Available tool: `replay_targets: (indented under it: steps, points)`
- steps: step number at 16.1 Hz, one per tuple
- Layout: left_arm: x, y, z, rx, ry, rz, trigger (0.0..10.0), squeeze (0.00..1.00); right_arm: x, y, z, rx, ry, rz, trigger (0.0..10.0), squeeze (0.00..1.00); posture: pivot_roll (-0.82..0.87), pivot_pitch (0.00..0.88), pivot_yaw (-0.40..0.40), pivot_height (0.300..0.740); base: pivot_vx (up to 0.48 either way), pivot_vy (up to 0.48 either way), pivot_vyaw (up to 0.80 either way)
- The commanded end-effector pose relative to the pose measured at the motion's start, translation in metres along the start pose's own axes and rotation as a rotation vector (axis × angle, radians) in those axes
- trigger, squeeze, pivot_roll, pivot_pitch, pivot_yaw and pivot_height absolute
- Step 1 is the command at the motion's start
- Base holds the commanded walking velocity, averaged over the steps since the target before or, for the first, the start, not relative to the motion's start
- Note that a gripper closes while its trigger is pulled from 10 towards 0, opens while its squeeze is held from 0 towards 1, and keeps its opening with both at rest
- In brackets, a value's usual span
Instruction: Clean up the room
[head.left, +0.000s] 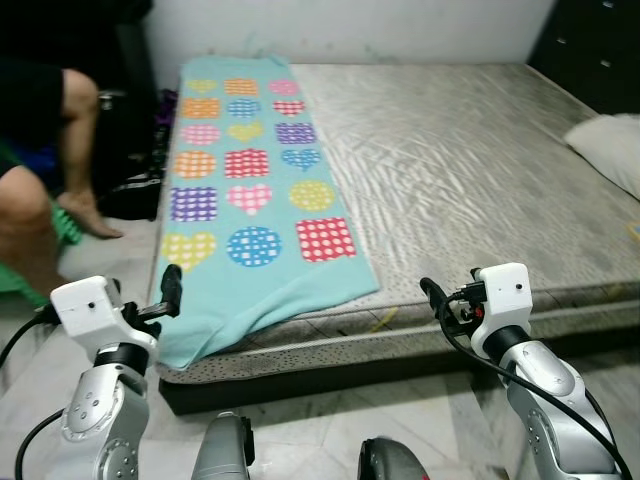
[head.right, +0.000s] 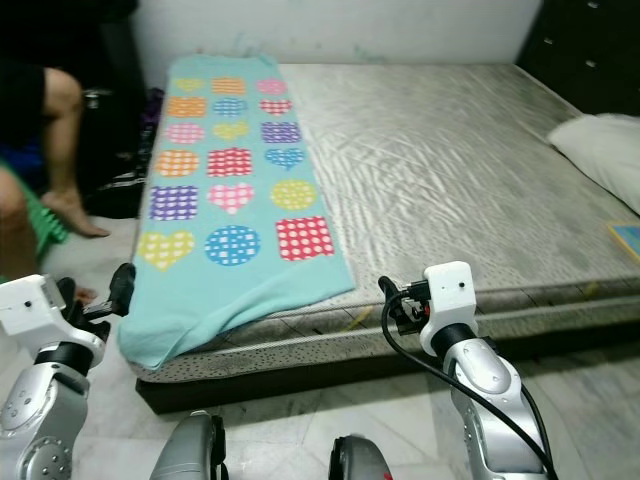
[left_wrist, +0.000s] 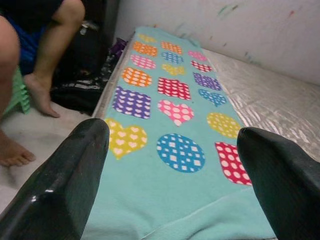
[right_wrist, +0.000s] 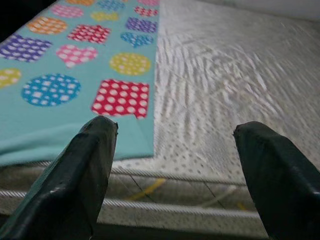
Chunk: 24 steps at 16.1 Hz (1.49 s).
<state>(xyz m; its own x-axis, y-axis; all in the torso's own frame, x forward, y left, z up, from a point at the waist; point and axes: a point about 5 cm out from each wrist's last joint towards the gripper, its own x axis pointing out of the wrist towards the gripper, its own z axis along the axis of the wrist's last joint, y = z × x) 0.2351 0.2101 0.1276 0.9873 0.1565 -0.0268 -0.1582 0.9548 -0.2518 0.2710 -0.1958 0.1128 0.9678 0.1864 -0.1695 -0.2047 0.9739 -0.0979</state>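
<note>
One blanket (head.left: 255, 190) is the main thing here: teal/aqua fleece-looking, w/ a 3-wide grid of bright patches (hearts, circles, squares) in orange, pink, purple, yellow, blue, red, most of them dotted or checked. It's laid out lengthwise along the robot's left side of the bed (head.left: 470, 170), running from the far wall down to the near edge. Near end hangs over the bed's front-left corner and droops toward the floor (head.left: 330, 415), a bit rumpled there; the rest lies pretty flat.

Bed has no sheet on the rest of it, just a silvery grey mattress w/ a wavy quilted pattern, sitting low on a dark base. White pillow (head.left: 612, 145) at the right edge of the mattress. Dark cabinet (head.left: 600, 45) in the far right corner, pale wall behind. Floor is light marbled tile.

A person sits off to the left, bare legs and a foot (head.left: 88, 215) on the floor beside the bed, w/ dark bags against the bed side near them.

Left end effector (head.left: 170, 290) is up in front of the blanket's hanging corner, fingers spread wide, holding nothing. Right end effector (head.left: 435, 295) is up near the bed's front edge, also spread open and empty, just right of the blanket's edge.
</note>
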Motion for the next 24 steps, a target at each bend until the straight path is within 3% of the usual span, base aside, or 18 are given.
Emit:
replay_targets:
  steps: [1,14,21,24]
  points:
    - [-0.0002,-0.0018,0.0015,0.004,-0.004,-0.013,10.0,0.00,0.0013,-0.0034,0.0024,-0.010,-0.008,-0.010,10.0,0.00,-0.06,0.105,-0.041,0.656,0.337,0.000,0.00]
    - [0.0024,-0.0055,0.0014,-0.013,-0.003,-0.020,10.0,0.00,0.0026,-0.0034,-0.0016,-0.011,-0.008,-0.022,10.0,0.00,-0.05,0.110,-0.034,0.656,0.332,0.000,0.00]
    - [0.0032,-0.0057,-0.0004,-0.019,0.023,0.014,10.0,0.00,0.0030,-0.0033,-0.0048,-0.013,-0.004,-0.012,10.0,0.00,-0.05,0.108,-0.036,0.656,0.000,0.000,0.00]
    - [0.0036,-0.0067,0.0005,-0.018,0.023,0.015,10.0,0.00,0.0049,0.0013,-0.0024,-0.082,-0.016,0.021,10.0,0.00,-0.05,0.105,-0.038,0.656,0.000,0.000,0.53]
